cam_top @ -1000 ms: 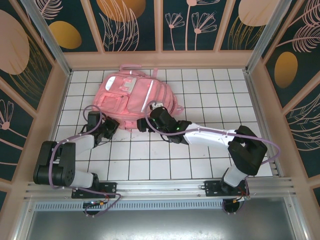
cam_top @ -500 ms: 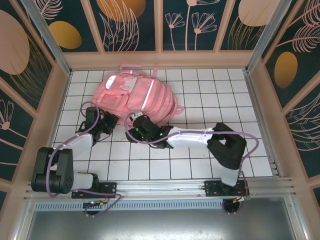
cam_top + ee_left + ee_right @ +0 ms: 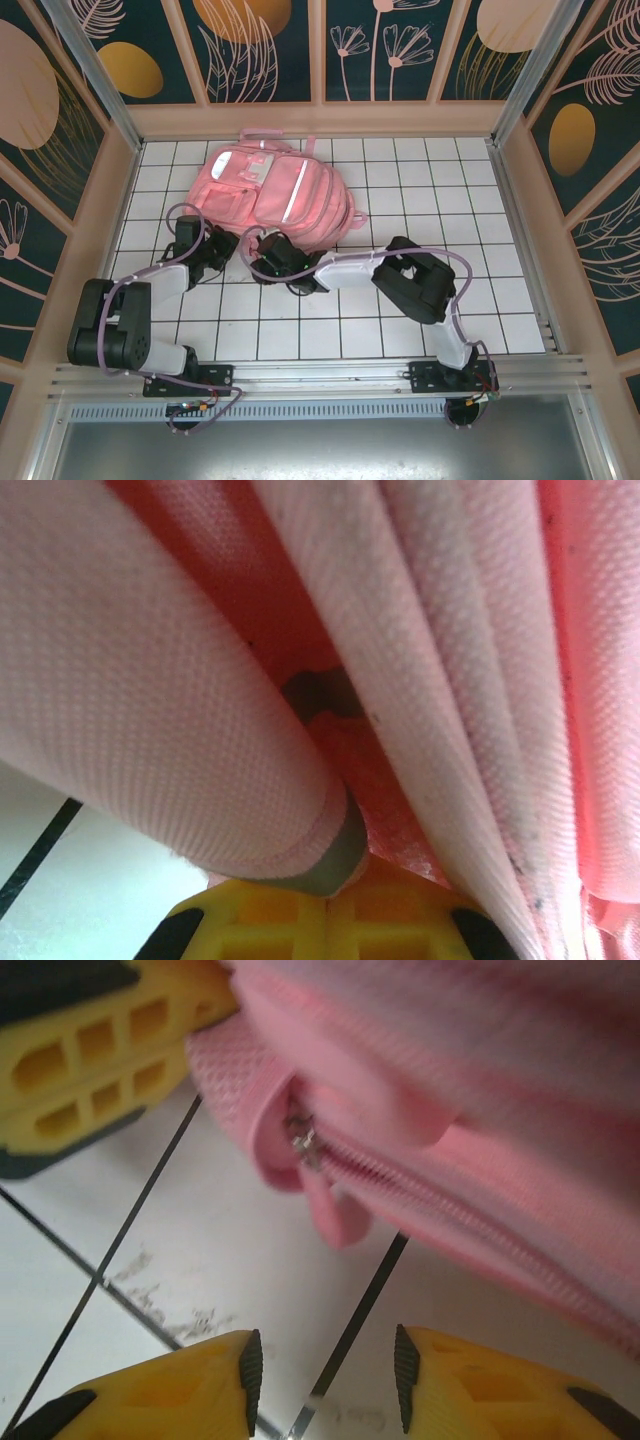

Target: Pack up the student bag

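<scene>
- The student bag [image 3: 275,190] lies flat on the tiled worktop [image 3: 420,200], toward the far left, with its near edge facing both arms.
- My left pincer [image 3: 330,920] is clamped on a fold of the bag's fabric at the near-left corner, I reckon to pin it against a zip pull.
- My right pincer [image 3: 325,1375] hovers low with its jaws moderately apart and empty, just short of the zip pull [image 3: 305,1145], presumably lined up to take it.
- Compared with a second ago, the right arm has folded in and its pincer has slid left along the bag's near edge. The left pincer has stayed at the corner.
</scene>
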Action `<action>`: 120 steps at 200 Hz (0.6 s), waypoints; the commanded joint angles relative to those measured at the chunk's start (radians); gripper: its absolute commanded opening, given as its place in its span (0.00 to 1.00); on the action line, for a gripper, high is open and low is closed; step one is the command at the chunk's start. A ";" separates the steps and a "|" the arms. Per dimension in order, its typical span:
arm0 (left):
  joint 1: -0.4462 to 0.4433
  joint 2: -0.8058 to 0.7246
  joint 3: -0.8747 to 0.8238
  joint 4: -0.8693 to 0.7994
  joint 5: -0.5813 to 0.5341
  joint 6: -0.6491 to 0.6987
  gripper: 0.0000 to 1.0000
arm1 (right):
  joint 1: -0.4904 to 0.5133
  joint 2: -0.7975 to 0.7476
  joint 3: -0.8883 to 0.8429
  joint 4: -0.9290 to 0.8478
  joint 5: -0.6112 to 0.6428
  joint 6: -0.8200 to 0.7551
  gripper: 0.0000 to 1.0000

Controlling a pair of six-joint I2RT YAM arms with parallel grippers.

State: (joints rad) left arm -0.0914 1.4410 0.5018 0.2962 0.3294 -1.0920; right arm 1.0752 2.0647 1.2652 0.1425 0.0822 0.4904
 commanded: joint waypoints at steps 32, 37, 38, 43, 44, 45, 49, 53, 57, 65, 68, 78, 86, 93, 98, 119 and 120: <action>-0.001 0.065 0.028 0.081 -0.018 0.053 0.00 | -0.062 0.067 0.062 0.104 -0.161 0.128 0.40; -0.001 0.064 0.027 0.083 -0.018 0.053 0.00 | -0.063 0.073 0.064 0.107 -0.165 0.132 0.40; -0.001 0.064 0.027 0.083 -0.018 0.053 0.00 | -0.064 0.073 0.065 0.107 -0.165 0.133 0.40; -0.001 0.066 0.027 0.085 -0.015 0.054 0.00 | -0.063 0.080 0.071 0.108 -0.165 0.135 0.40; -0.001 0.066 0.027 0.085 -0.015 0.055 0.00 | -0.062 0.081 0.073 0.108 -0.165 0.135 0.40; -0.001 0.067 0.027 0.086 -0.014 0.055 0.00 | -0.062 0.082 0.074 0.108 -0.165 0.135 0.40; -0.001 0.068 0.027 0.086 -0.012 0.056 0.00 | -0.063 0.087 0.080 0.105 -0.164 0.136 0.40; -0.001 0.070 0.030 0.085 -0.010 0.056 0.00 | -0.063 0.093 0.087 0.100 -0.162 0.138 0.40; -0.001 0.071 0.031 0.085 -0.010 0.058 0.00 | -0.063 0.101 0.097 0.093 -0.157 0.141 0.40; -0.001 0.073 0.031 0.087 -0.006 0.058 0.00 | -0.063 0.112 0.112 0.077 -0.138 0.147 0.40; -0.001 0.076 0.032 0.087 -0.004 0.057 0.00 | -0.063 0.117 0.116 0.072 -0.128 0.151 0.40; -0.001 0.078 0.033 0.089 -0.003 0.057 0.00 | -0.064 0.129 0.125 0.066 -0.108 0.160 0.39; -0.001 0.078 0.030 0.091 0.000 0.056 0.00 | -0.065 0.142 0.135 0.061 -0.098 0.167 0.39; -0.001 0.080 0.030 0.091 0.003 0.056 0.00 | -0.066 0.152 0.144 0.050 -0.082 0.174 0.39; 0.000 0.080 0.029 0.090 0.005 0.056 0.00 | -0.066 0.155 0.151 0.041 -0.072 0.176 0.39; -0.001 0.082 0.030 0.087 0.005 0.059 0.00 | -0.062 0.168 0.166 0.018 -0.022 0.177 0.39; -0.001 0.081 0.029 0.087 0.004 0.058 0.00 | -0.061 0.169 0.166 0.017 -0.020 0.176 0.39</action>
State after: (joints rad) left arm -0.0914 1.5028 0.5167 0.3622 0.3325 -1.0580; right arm 1.0286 2.1876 1.4048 0.2127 -0.0216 0.6197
